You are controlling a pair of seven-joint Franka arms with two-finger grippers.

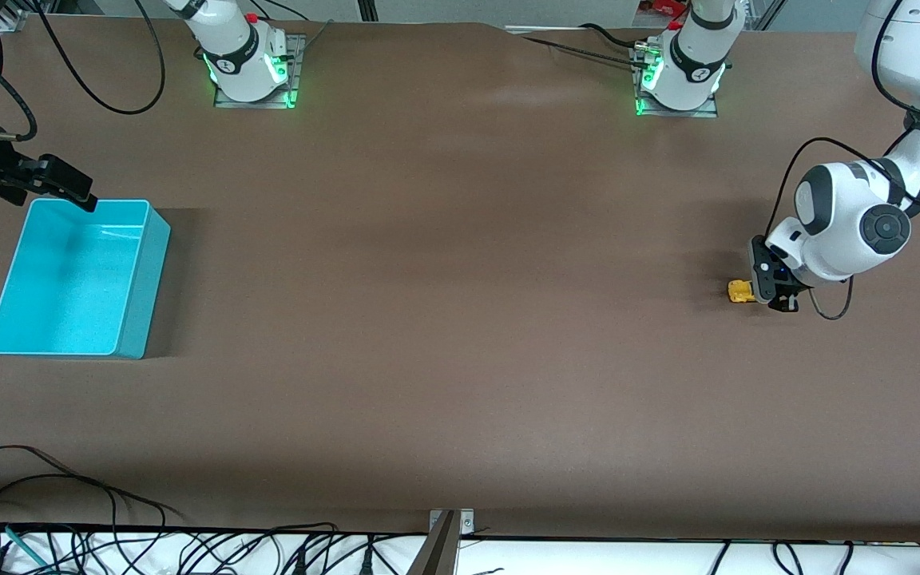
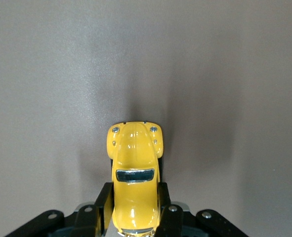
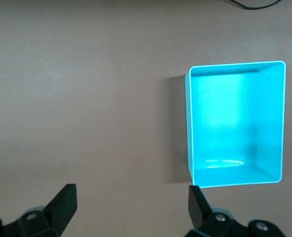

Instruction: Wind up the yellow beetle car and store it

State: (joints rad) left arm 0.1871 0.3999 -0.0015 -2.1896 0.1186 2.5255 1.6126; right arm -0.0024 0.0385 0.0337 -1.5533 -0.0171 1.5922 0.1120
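Left gripper [image 1: 779, 297]: low at the left arm's end of the table, jaws pinching the yellow beetle car [image 1: 739, 291].
Yellow beetle car: front view gives only a small yellow patch poking out beside the gripper; cannot tell from there whether the wheels touch the table [image 1: 460, 319].
Left wrist view: car [image 2: 134, 177] shown from above, its near end cut off by the picture's bottom edge, rounded bonnet and dark window plain, black fingers [image 2: 104, 203] pressed against both flanks at the car's rear half; nose sticks out past the fingertips.
Right gripper [image 1: 69, 188]: held up over the edge of the turquoise bin [image 1: 136, 275], at the right arm's end; arm waiting.
Right wrist view: jaws spread wide, nothing between the fingers [image 3: 62, 202]; bin [image 3: 187, 128] seen from above, its inside bare, which the front view confirms.
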